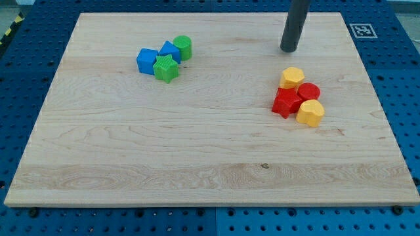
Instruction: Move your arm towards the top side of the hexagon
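My tip (289, 50) rests on the board near the view's top right, a short way above a cluster of blocks. In that cluster a yellow hexagon-like block (292, 77) sits highest, directly below my tip and apart from it. Below it are a red round block (309, 92), a red star-shaped block (287, 102) and a yellow heart-shaped block (310, 113), all touching or nearly touching.
A second cluster lies at the view's upper left: a blue cube (146, 60), a blue block (170, 51), a green star (166, 67) and a green round block (183, 47). The wooden board (197, 151) lies on a blue perforated table. A marker tag (360, 30) is at the top right corner.
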